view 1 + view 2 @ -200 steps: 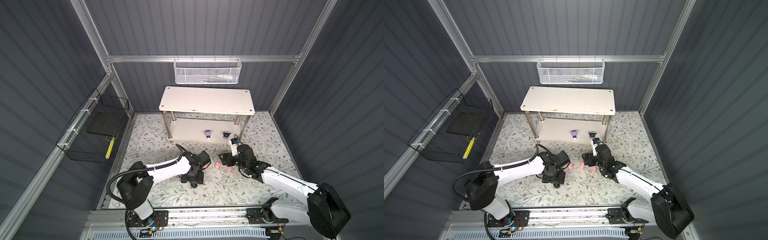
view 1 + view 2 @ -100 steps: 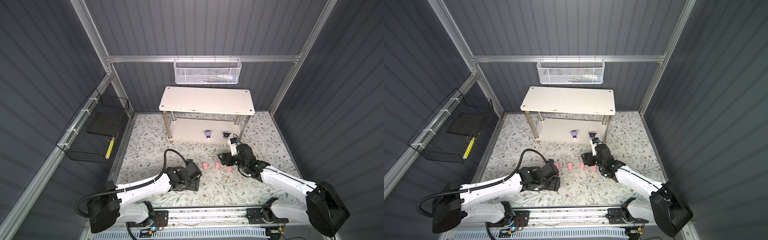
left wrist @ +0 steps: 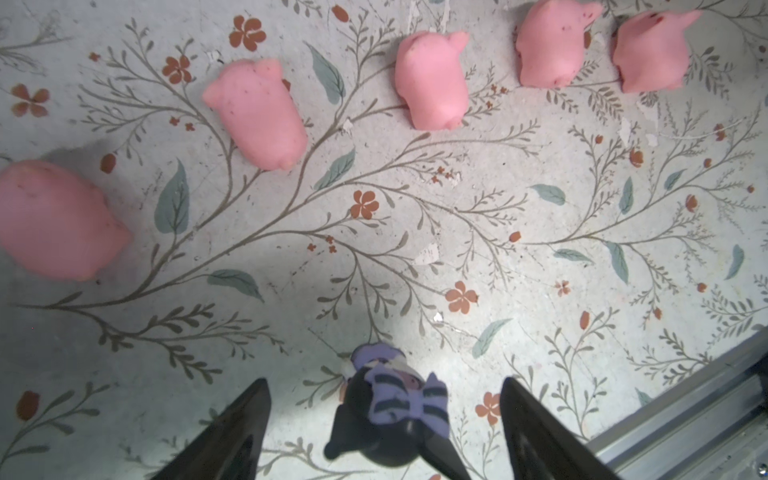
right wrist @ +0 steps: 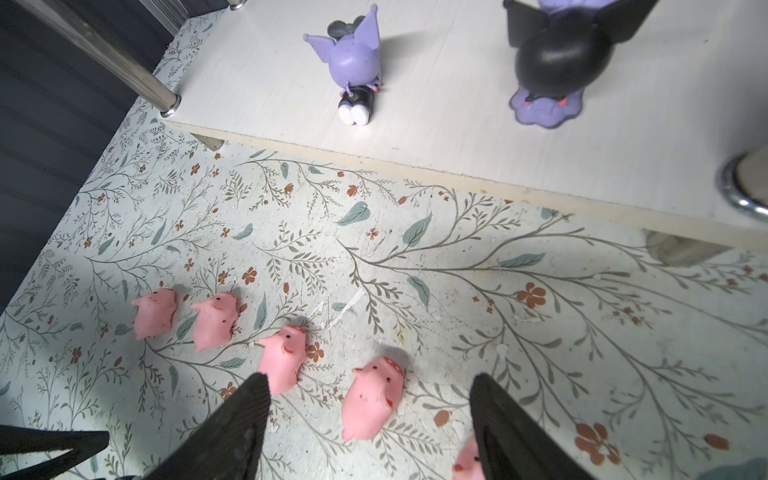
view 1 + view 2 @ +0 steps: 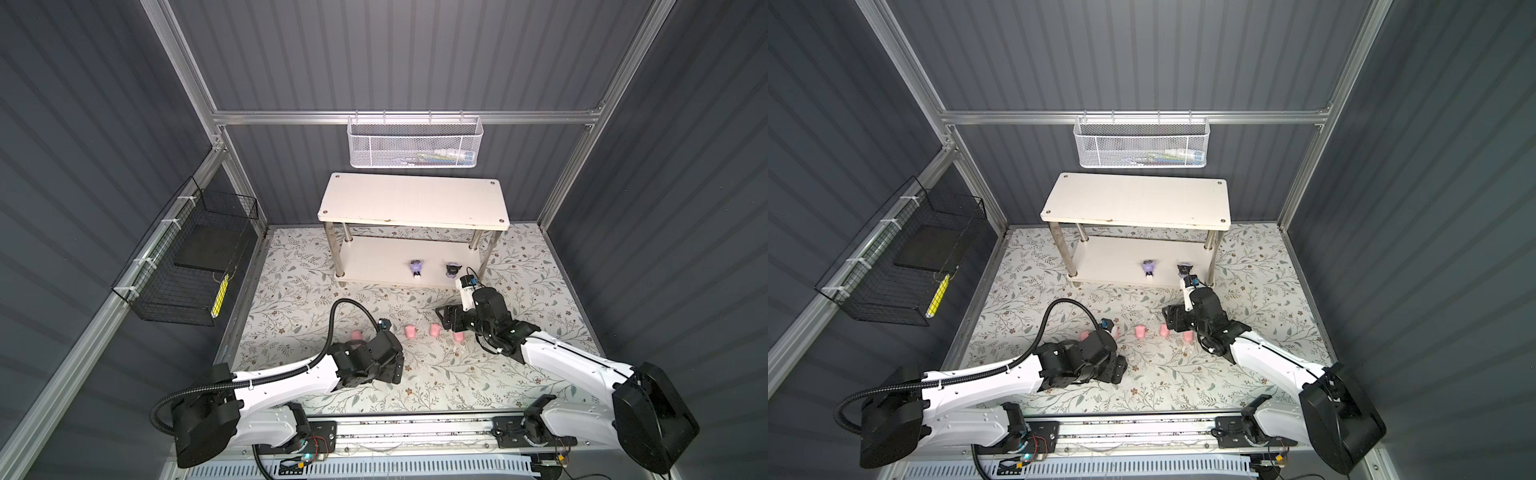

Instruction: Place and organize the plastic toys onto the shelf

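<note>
Several pink pig toys (image 5: 410, 331) lie in a row on the floral mat in front of the white shelf (image 5: 413, 203). Two purple-and-black toys (image 5: 416, 267) stand on its lower tier (image 4: 457, 137). My left gripper (image 3: 384, 380) is open low over the mat, with a third purple-and-black toy (image 3: 395, 415) between its jaws, clear of both fingers. In both top views this toy is hidden under the left gripper (image 5: 390, 365). My right gripper (image 4: 370, 376) is open well above the pink pigs (image 4: 372, 399), with nothing between its fingers. In a top view the right gripper (image 5: 446, 322) sits at the row's right end.
A white mesh basket (image 5: 413, 143) hangs on the back wall above the shelf. A black wire basket (image 5: 187, 266) hangs on the left wall. A metal rail (image 3: 685, 399) runs along the mat's front edge, close to the left gripper.
The left arm has turned its gripper almost on the spot, uncovering a pig in the row, and its jaws have widened slightly. The right arm has hardly moved.
</note>
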Motion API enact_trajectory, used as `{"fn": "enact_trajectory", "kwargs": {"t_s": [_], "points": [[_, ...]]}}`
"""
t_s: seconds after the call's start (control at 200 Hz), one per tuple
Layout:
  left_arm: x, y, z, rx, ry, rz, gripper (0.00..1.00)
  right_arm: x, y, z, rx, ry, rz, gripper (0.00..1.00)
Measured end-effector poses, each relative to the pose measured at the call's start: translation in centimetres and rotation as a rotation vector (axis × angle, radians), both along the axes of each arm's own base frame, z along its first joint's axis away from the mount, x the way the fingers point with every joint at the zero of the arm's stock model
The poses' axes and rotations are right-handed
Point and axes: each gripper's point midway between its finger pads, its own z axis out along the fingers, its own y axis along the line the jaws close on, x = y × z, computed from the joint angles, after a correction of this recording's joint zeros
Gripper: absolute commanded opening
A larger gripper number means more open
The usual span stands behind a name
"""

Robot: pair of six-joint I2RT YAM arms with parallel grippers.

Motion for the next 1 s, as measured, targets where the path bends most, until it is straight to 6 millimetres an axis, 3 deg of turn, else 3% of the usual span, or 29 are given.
{"fn": "enact_trajectory", "kwargs": {"t_s": [0.455, 0.996], "points": [[-1.0, 0.6, -1.4, -0.027, -0.067, -0.077, 0.87, 0.0, 0.2, -0.5, -0.003, 0.016, 0.001, 0.78], [-0.3, -0.4, -1.9, -0.011, -0.121, -0.138, 0.76, 0.3, 0.5, -0.3, -0.005, 0.016, 0.003, 0.78]]}}
